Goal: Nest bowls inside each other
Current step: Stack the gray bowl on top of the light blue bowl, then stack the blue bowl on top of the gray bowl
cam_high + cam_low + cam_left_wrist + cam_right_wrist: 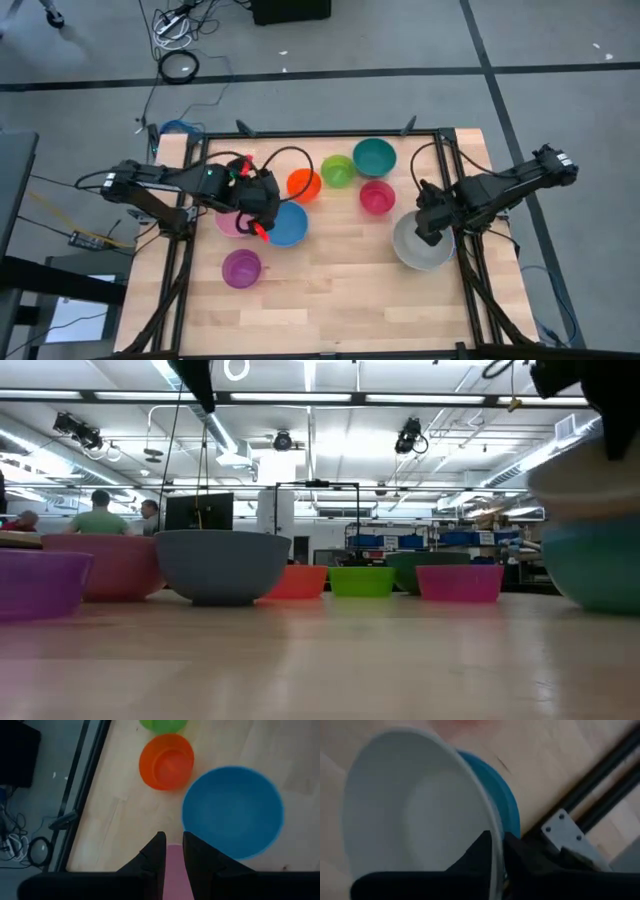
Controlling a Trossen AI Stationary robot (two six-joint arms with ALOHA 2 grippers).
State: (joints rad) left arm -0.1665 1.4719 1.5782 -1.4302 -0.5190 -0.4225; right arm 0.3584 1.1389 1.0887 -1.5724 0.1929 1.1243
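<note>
Several bowls stand on their bases on the wooden table (330, 300): orange (304, 185), lime (338, 170), teal (374, 157), magenta (377, 197), purple (241, 268), pink (232, 224) and blue (290, 226). My left gripper (262, 222) hangs open above the gap between the pink bowl (176, 870) and the blue bowl (232, 812), touching neither. At the table's right edge my right gripper (430, 228) is shut on the white bowl (420, 245), which hangs over a blue-green bowl (506, 802). My right gripper holds the white bowl by its rim (496, 847), one finger inside the bowl and one outside. The fingers come from above, pointing steeply down. The white bowl (585, 485) hangs tilted above the blue-green bowl (595, 565), which stands on the table.
Black frame rails (470, 260) run along the table's left and right edges, close beside the white bowl. Bare wood lies across the near half of the table. People (100, 510) show far off in the room behind.
</note>
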